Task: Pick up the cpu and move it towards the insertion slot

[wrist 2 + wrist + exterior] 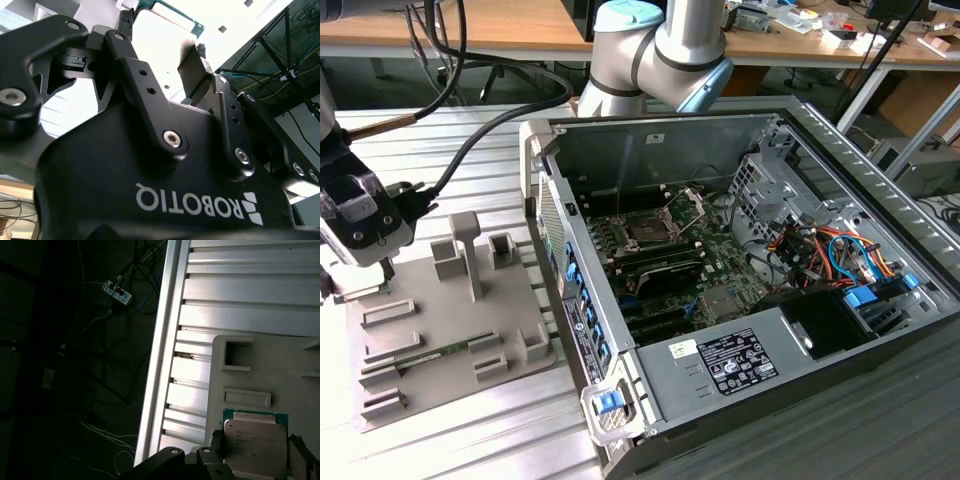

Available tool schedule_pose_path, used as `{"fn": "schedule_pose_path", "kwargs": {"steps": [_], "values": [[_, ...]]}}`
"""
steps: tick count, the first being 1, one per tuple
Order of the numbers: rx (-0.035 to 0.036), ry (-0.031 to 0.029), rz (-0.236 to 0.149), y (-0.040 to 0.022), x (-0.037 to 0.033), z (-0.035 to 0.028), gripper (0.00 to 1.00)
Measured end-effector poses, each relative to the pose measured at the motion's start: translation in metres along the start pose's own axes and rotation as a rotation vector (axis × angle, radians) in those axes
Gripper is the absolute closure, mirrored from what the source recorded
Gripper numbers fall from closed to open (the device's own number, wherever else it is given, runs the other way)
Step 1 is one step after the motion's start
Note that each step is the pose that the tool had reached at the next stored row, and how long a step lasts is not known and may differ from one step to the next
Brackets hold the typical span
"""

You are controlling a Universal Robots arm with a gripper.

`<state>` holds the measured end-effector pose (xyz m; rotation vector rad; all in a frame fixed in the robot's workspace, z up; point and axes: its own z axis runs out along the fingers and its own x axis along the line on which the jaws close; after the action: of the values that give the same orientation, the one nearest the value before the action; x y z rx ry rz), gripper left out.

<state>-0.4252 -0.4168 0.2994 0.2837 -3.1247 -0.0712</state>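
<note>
At the exterior view's left, over the grey tray (pixel 440 330): one gripper (pixel 257 446), raised above the tray's far corner, on a slatted metal table (pixel 470 140). Item held in place: the cpu (pixel 254 439), silvery top with a green border, held between the gripper's fingers above the tray. Gripper state: fingers (pixel 216 440) apart, one on either side of the cpu, judged clamped on it. Second wrist view: the same chip as a bright face with a green edge between the two finger pads. Destination: the insertion slot (pixel 648 230), dark-centred, on the green motherboard (pixel 720 290) inside the open computer case (pixel 790 370), its metal bracket (pixel 685 205) hinged up; well apart from the cpu, toward the exterior view's right. Progress: approach, grasp and lift done; carry toward the slot not yet done. Hidden or uncertain: the gripper body covers the cpu in the exterior view; the first wrist view cuts off the chip's near edge and the fingertips.
</note>
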Motion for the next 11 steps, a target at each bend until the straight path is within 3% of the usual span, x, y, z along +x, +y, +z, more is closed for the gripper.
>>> {"fn": "schedule_pose_path", "kwargs": {"steps": [11], "values": [[0.0000,0.0000,0.000,0.0002,0.0000,-0.0038,0.45]]}}
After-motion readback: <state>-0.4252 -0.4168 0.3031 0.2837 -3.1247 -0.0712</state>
